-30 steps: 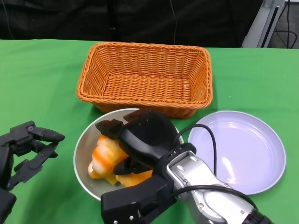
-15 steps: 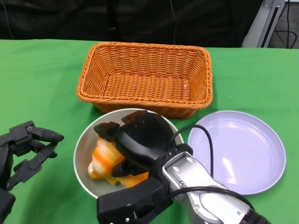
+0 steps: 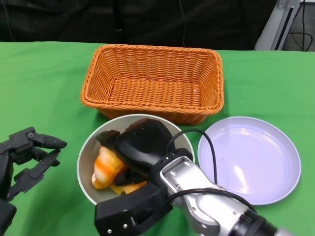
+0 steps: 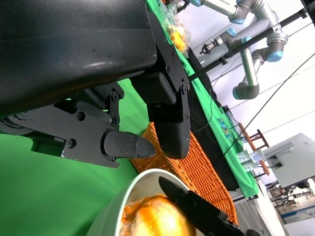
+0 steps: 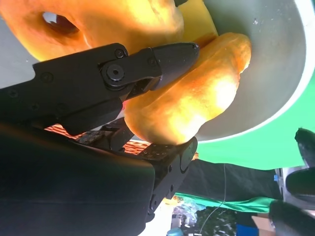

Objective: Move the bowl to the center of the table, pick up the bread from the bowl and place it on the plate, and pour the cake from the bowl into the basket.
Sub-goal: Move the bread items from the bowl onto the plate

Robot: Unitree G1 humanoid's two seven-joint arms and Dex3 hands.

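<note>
The grey bowl (image 3: 84,156) sits near the table's middle, in front of the basket (image 3: 152,81). It holds an orange bread roll (image 3: 106,166) and a yellow piece of cake (image 3: 129,187). My right hand (image 3: 140,150) reaches down into the bowl and covers much of its contents. In the right wrist view, a finger (image 5: 147,64) and the thumb are on opposite sides of the bread (image 5: 197,103), inside the bowl (image 5: 275,64). My left hand (image 3: 27,157) hovers over the cloth left of the bowl, fingers nearly closed and holding nothing. The lilac plate (image 3: 251,160) lies to the right.
The woven orange basket stands behind the bowl, nearly touching its rim. Green cloth covers the table, with bare cloth at the far left and around the plate. A cable loops from my right wrist over the gap between bowl and plate.
My right hand has sunk lower and leftward into the bowl and its fingers are still open. The left hand, bowl, basket and plate have not moved.
</note>
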